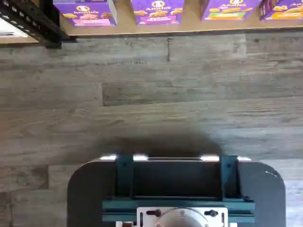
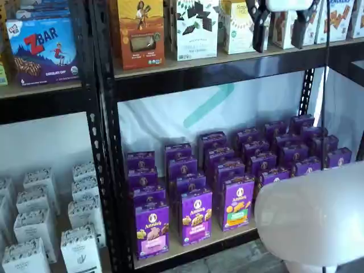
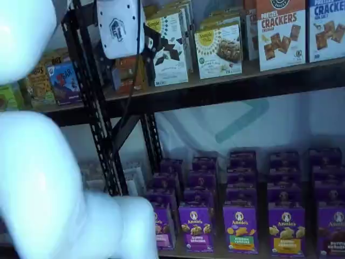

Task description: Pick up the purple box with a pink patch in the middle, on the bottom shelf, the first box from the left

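Observation:
The purple box (image 2: 152, 230) with a pale pink panel stands upright at the front left of the bottom shelf (image 2: 196, 246), first in its row. In a shelf view it (image 3: 164, 227) is partly hidden behind the white arm. The wrist view shows it (image 1: 88, 12) at the shelf's front edge (image 1: 142, 29), across a strip of wood floor. My gripper (image 2: 280, 31) hangs high up in front of the upper shelf, far above and to the right of the box. Its two black fingers (image 2: 260, 25) stand apart with a plain gap and nothing between them: open. Its white body (image 3: 119, 27) shows in both shelf views.
Beside the pink-panel box stand like purple boxes with a magenta panel (image 2: 197, 216) and a green panel (image 2: 238, 202), with several rows behind. A black rack upright (image 2: 108, 142) borders the box's left. White boxes (image 2: 34, 227) fill the neighbouring bay. The white arm (image 2: 313, 219) fills the lower right.

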